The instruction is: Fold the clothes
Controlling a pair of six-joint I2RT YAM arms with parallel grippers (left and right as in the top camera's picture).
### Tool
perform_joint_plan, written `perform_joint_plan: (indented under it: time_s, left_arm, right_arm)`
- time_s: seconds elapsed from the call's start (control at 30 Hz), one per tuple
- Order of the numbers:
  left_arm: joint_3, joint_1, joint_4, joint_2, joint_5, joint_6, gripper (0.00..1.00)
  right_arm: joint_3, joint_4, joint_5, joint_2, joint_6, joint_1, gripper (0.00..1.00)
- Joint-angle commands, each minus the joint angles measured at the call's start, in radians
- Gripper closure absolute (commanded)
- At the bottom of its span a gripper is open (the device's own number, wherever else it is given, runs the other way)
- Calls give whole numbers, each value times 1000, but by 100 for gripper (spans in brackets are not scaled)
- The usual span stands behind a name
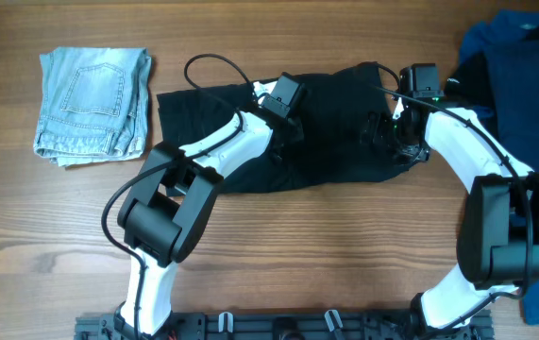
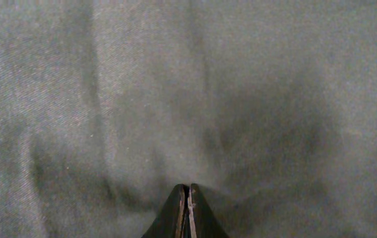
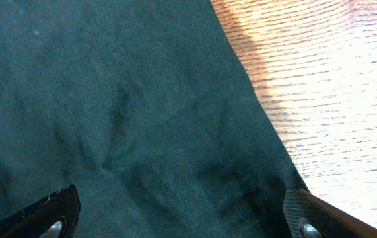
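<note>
Find the black shorts (image 1: pixel 335 142) spread flat on the table (image 1: pixel 345 255), just right of the folded denim piece (image 1: pixel 92 104), with a royal-blue heap (image 1: pixel 500 42) beyond them, farthest from the denim

Read the left gripper (image 2: pixel 187 198) as clenched, tips pressed together and resting on the cloth near the shorts' middle, with nothing visibly pinched between. Read the right gripper (image 3: pixel 181 215) as released, jaws splayed wide above the shorts' edge on the side away from the denim, with bare wood just past that edge

Probably about to fold that far side back toward the denim. Move the left gripper to the shorts' back edge and open it. Lower the right jaws until one finger slips under the edge, then close on one neat bite through the full thickness. Lift only enough to clear the cloth, carry toward the denim side, and lay edge on edge. Beware of dragging the whole garment or bunching wrinkles
</note>
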Motion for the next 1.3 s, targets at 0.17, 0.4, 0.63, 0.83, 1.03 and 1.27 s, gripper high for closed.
perform_joint_plan:
  time_s: [0.17,0.4,0.63,0.83,1.03,1.27]
  left_arm:
    - [107,55,94,-75,-91,110,96]
    - [107,75,134,17,-140,110,96]
    - [113,74,178,115,-140,134,96]
    - [205,92,191,49,-164,174,96]
    - [208,118,171,94,-167,173,96]
    - [208,118,168,193,-167,166,96]
  right_arm:
    - [-6,5,10,21,1,0,1]
    - [-6,17,-10,21,1,1,0]
    - [-6,17,-10,21,1,1,1]
    - [-6,19,-9,21,1,1,0]
    - [-6,23,-10,21,1,2,0]
    - [-6,27,-11,21,2,2,1]
